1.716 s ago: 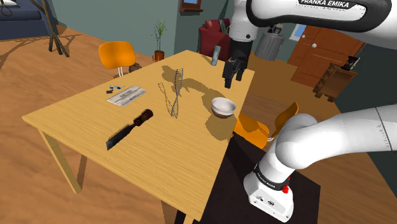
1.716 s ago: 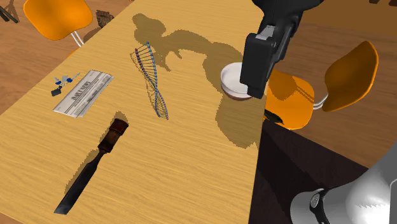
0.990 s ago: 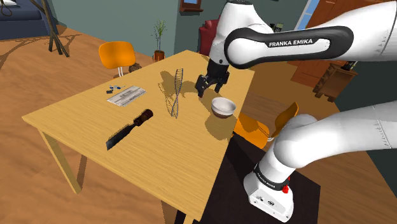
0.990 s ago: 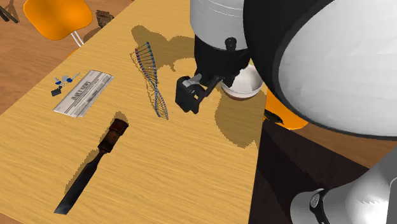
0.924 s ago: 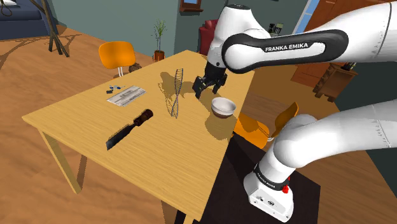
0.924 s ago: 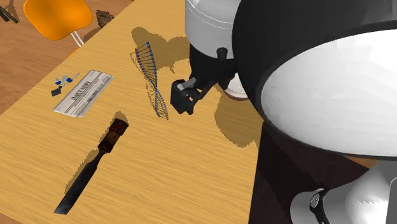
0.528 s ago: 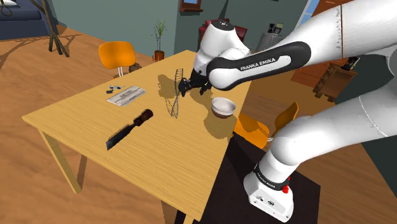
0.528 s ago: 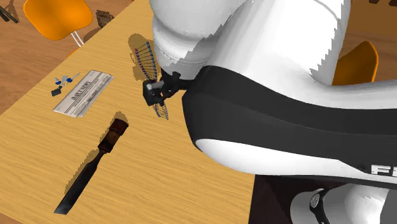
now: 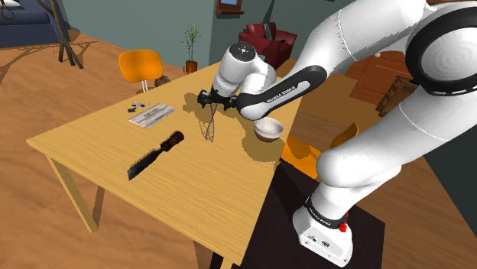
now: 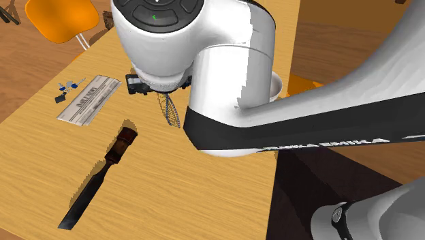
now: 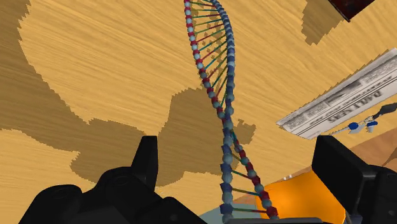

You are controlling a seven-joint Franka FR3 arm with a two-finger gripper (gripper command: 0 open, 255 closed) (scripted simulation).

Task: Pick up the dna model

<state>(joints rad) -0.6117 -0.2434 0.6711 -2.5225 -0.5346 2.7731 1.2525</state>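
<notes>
The jaws are standing wide apart and gripping nothing. In the wrist view the gripper [image 11: 239, 145] is straddling the model [image 11: 226, 121], whose beaded helix is running between the two fingers [image 11: 147, 167] without touching either, roughly midway in the gap. In the shoulder view the model [image 9: 212, 130] seems to be standing on end on the table [image 9: 92, 141], and the gripper [image 9: 208, 98] is reaching it from above at its upper part.

The likeliest trouble is tipping. The model is looking tall, thin and narrow-footed, so one finger arriving before the other would probably be pushing it over rather than clamping it. The open lattice of rungs is also offering little to press on, and pads closing on a gap between beads could be slipping through or twisting the helix. Closing evenly on the strands, then lifting straight up, is looking safest.

Room is fair. The bowl [image 9: 267, 128] is sitting near the model on the shoulder view's right, under the forearm, so a swing that way is risking a knock. The paper [image 9: 151, 114] and knife [image 9: 155, 155] are lying well apart on the other side, with bare wood between. The table's far edge and an orange chair [image 9: 141, 65] are lying beyond. Nothing is hanging over the model but the arm itself.
</notes>
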